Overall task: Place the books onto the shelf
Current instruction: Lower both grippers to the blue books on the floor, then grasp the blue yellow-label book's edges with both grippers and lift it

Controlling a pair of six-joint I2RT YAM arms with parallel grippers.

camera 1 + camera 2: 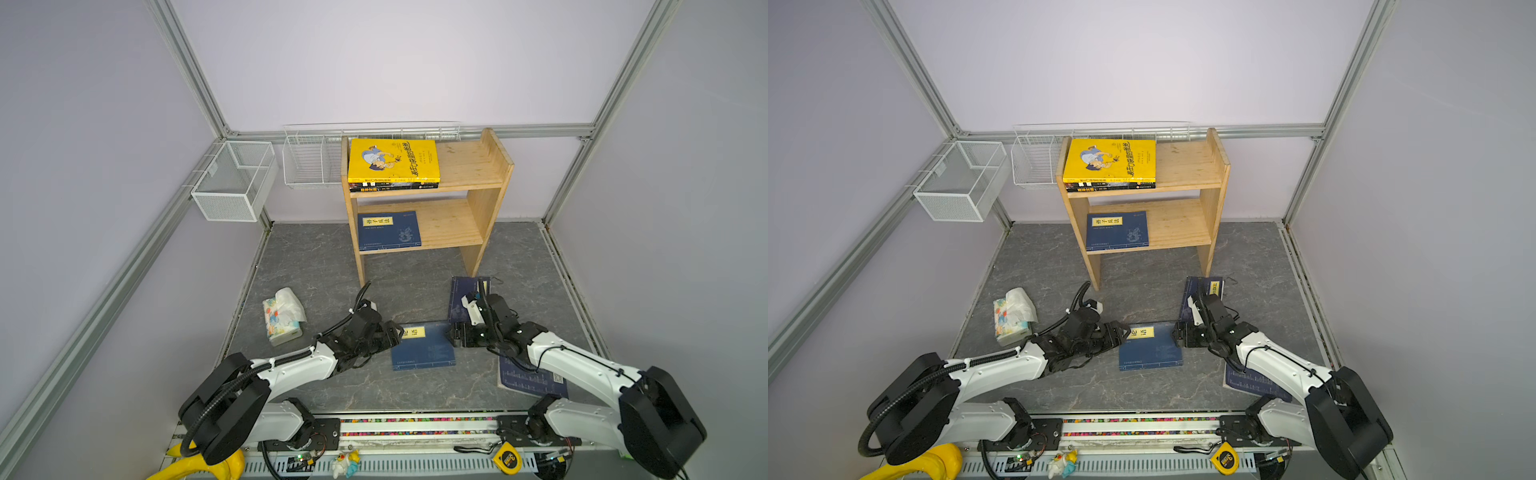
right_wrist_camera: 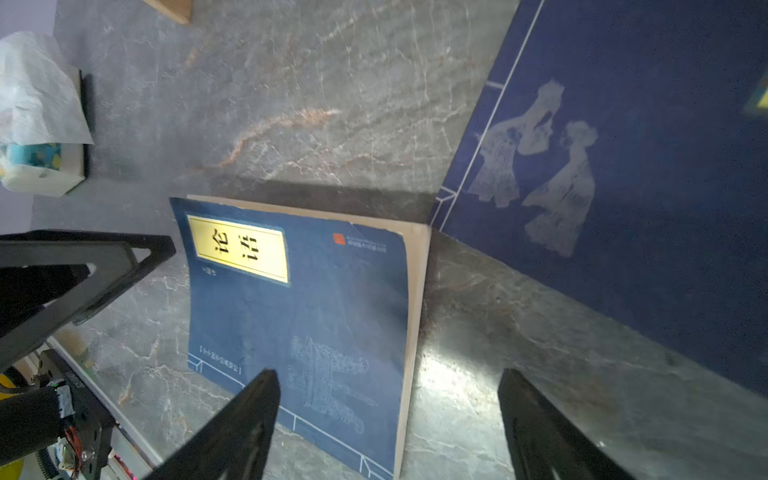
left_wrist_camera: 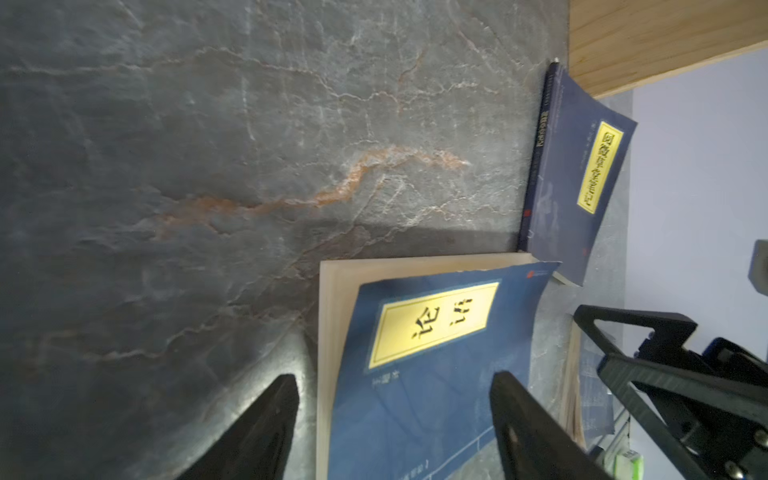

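- Grey stone-look tabletop (image 1: 316,266); pine shelf (image 1: 486,166) at 12 o'clock already has the yellow book (image 1: 392,160) stack on top and the shelved navy book (image 1: 388,230) on the lower tier.
- Step in hand: two-arm pickup of centre navy book (image 1: 424,347), flat at shelf's 6 o'clock. Far navy book (image 1: 457,291) and near navy book (image 1: 528,384) not yet shelved.
- Left gripper (image 1: 397,334) at its 10 o'clock, right gripper (image 1: 452,336) at 2 o'clock; both spread, holding nothing.
- Left fingers (image 3: 266,415) straddle one edge, right fingers (image 2: 241,415) the opposite edge; contact unclear.
- Next move likely needs squeezing inward, lifting level.
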